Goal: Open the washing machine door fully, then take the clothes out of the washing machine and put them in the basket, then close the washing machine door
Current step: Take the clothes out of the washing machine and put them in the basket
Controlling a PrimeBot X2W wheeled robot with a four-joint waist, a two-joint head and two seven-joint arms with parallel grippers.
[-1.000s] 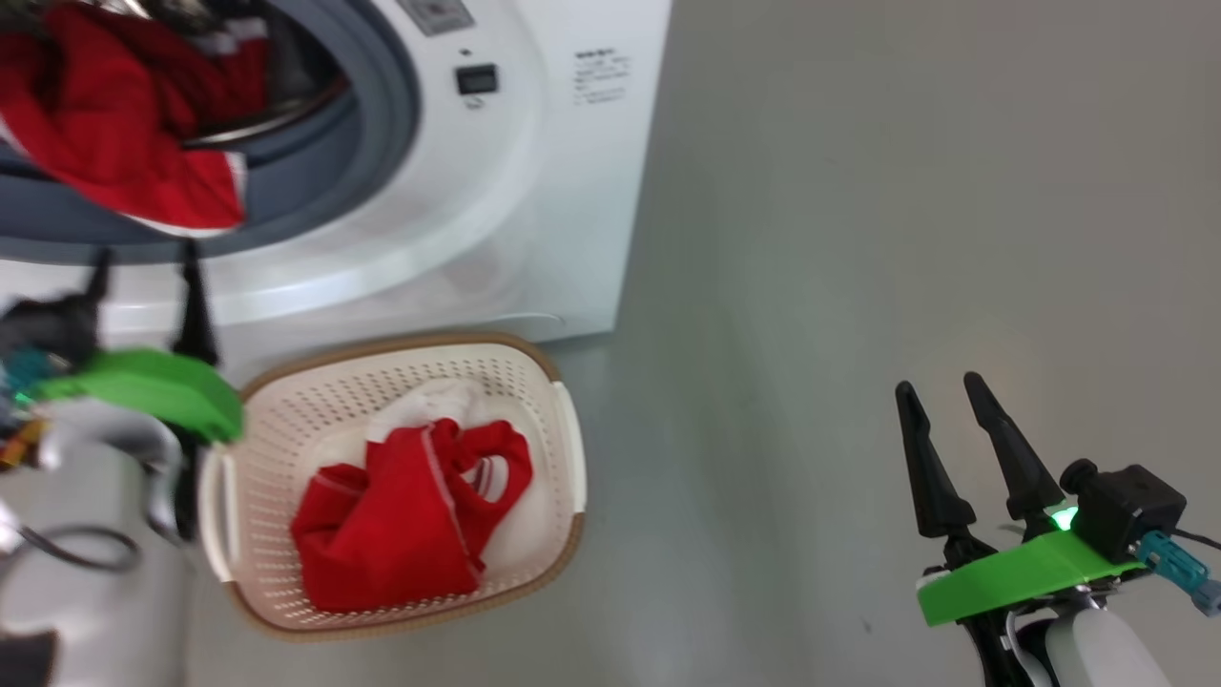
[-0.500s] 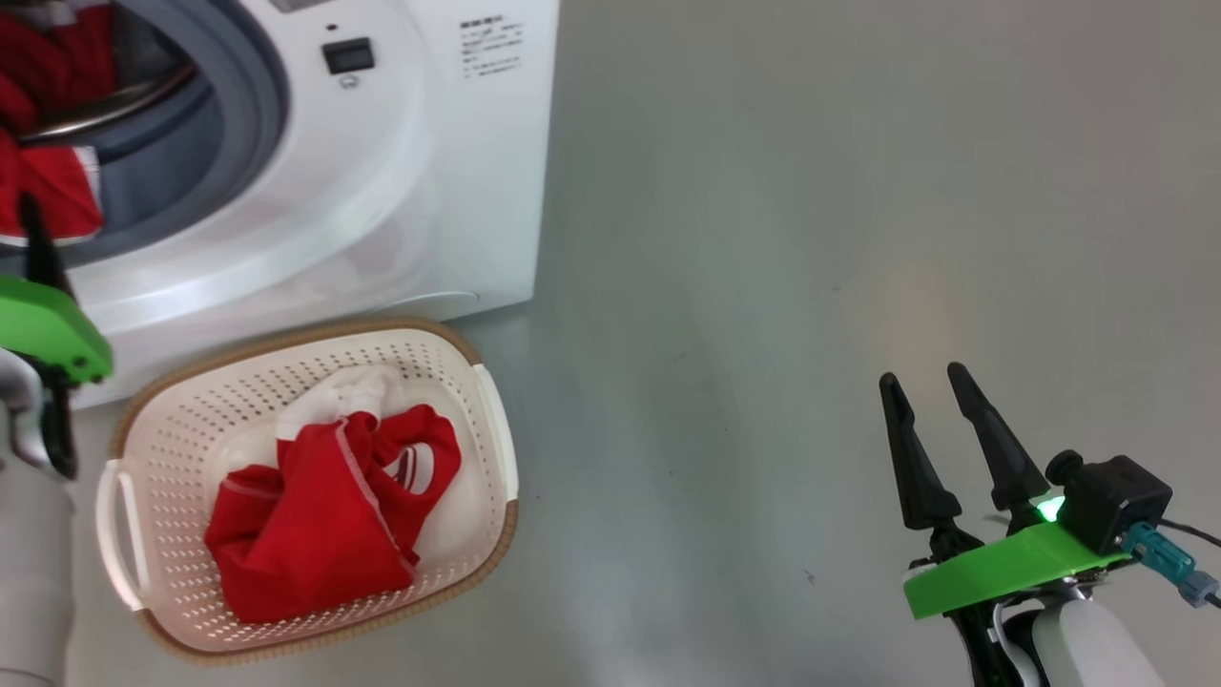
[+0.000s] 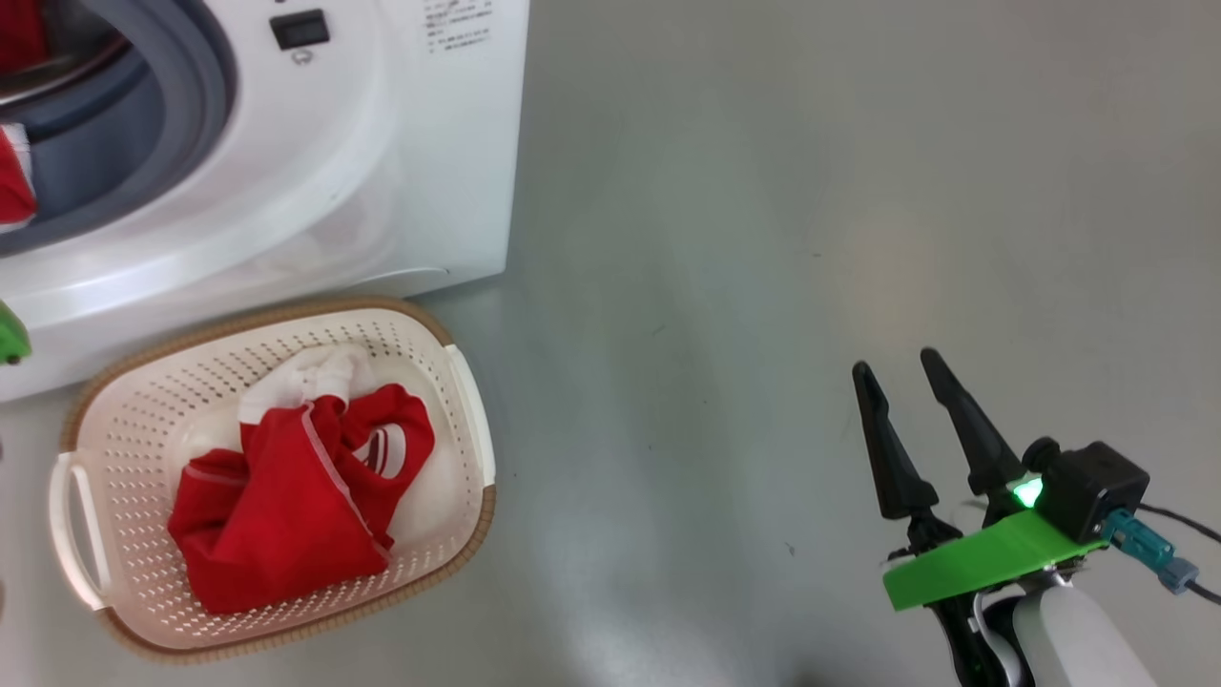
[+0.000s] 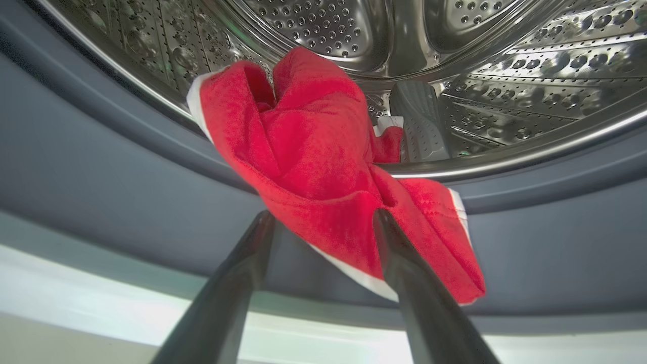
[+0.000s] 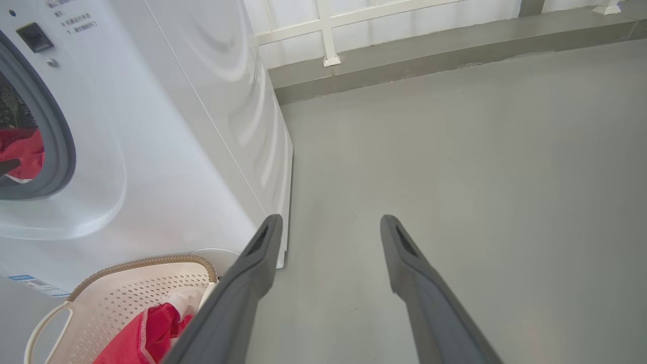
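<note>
View swung right; left pincer (image 4: 323, 215) spread, straddling clothes (image 4: 313, 151).

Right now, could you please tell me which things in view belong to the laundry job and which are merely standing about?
Part of the job: washing machine; red garment draped over its drum lip; basket; red garment inside it; left gripper, open, at the draped garment; right gripper, open over the floor.
Not part of it: white railing; grey ledge below it.
</note>
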